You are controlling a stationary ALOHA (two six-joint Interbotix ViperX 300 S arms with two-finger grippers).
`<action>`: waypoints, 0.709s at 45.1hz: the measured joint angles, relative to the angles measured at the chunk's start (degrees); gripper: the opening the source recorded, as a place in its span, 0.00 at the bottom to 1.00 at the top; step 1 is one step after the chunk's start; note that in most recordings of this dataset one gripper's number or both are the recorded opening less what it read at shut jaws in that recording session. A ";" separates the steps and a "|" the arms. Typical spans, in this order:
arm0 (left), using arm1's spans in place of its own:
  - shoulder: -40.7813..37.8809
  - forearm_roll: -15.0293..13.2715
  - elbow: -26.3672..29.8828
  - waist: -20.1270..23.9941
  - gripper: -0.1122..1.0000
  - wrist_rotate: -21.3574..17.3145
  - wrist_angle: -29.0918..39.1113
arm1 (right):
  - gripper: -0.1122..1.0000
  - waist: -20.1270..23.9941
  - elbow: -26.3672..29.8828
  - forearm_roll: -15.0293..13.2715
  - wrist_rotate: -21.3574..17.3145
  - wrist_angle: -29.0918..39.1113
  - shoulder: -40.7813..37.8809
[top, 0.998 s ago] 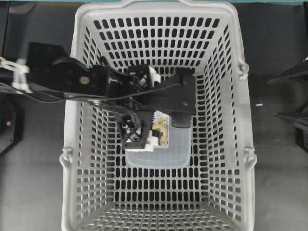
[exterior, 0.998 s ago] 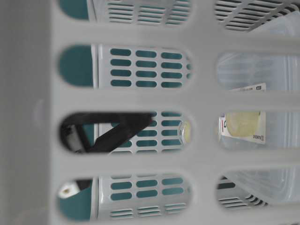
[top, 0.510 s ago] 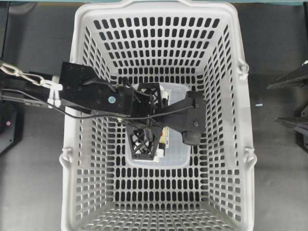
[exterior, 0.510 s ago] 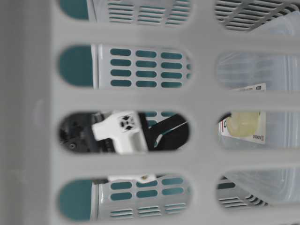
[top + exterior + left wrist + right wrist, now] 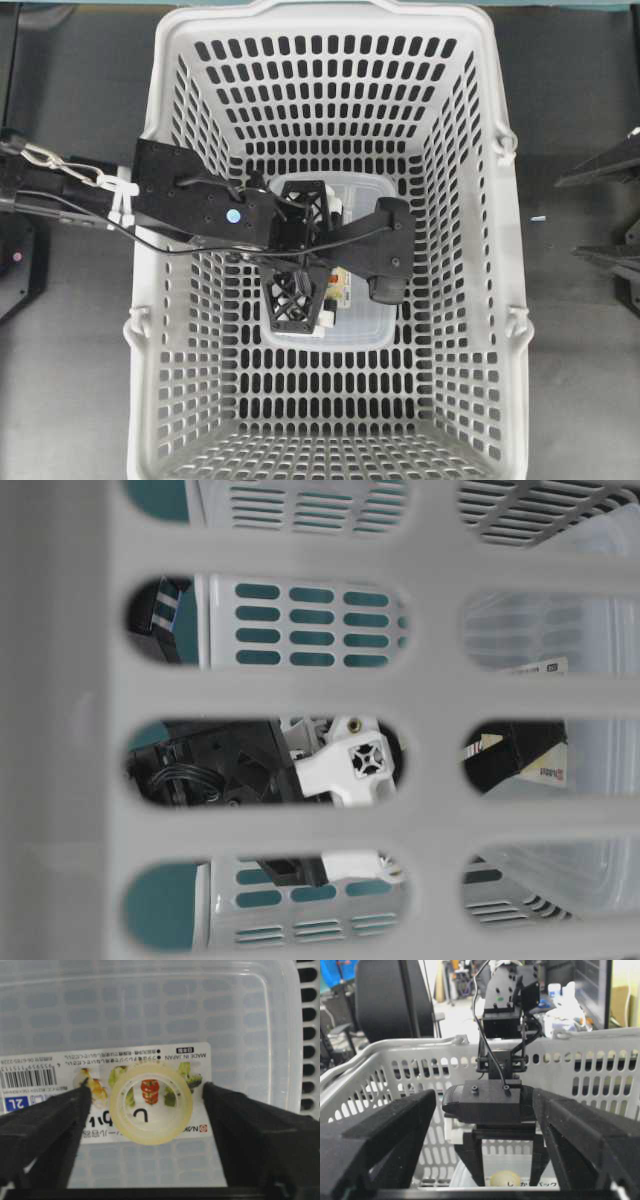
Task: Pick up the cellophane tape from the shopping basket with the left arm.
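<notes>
In the left wrist view, the cellophane tape (image 5: 151, 1104) is seen lying flat on the label of a clear lidded box (image 5: 150, 1005), its round hole facing the camera, framed between the two black fingers (image 5: 42, 1125) of the left gripper (image 5: 147, 1091). The jaws are spread wide, one finger at 9 o'clock of the roll and the other at 3 o'clock, each set just beside it with a gap showing on both sides; nothing is held. Because the roll is round, no long axis is offered to the jaws, and the relation that counts is judged to be the centring: the tape sits between the fingertips, slightly nearer the 3 o'clock one, so a straight closing is expected to catch it across its width, provided the tips are low enough to meet the thin rim, which cannot be confirmed here. From overhead, the left arm (image 5: 200, 205) is shown reaching into the shopping basket (image 5: 330, 60) from 9 o'clock, its gripper over the box on the basket floor, the tape itself partly hidden beneath it. Farther off, the right gripper (image 5: 485, 1110) is seen at the right edge of the overhead view and in its own wrist view, outside the basket wall and well apart from the tape, its fingers parted and empty; the left arm is plainly the nearer one.
</notes>
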State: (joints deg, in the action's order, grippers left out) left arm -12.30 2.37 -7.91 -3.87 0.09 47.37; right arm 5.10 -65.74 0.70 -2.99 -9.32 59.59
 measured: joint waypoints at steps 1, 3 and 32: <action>0.00 0.00 0.00 0.00 0.80 -0.09 -0.09 | 0.78 0.00 0.00 -0.09 -0.09 0.00 0.00; 0.00 0.00 0.00 0.00 0.68 -0.18 0.00 | 0.78 0.00 0.00 -0.09 -0.18 0.00 -0.09; 4.57 0.00 18.98 -0.70 0.55 -0.44 21.80 | 0.78 0.09 -0.09 -0.09 -0.18 0.00 1.05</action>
State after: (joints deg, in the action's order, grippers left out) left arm -7.73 2.37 11.07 -4.57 -0.35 69.17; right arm 5.19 -65.83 0.62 -3.16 -9.32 60.64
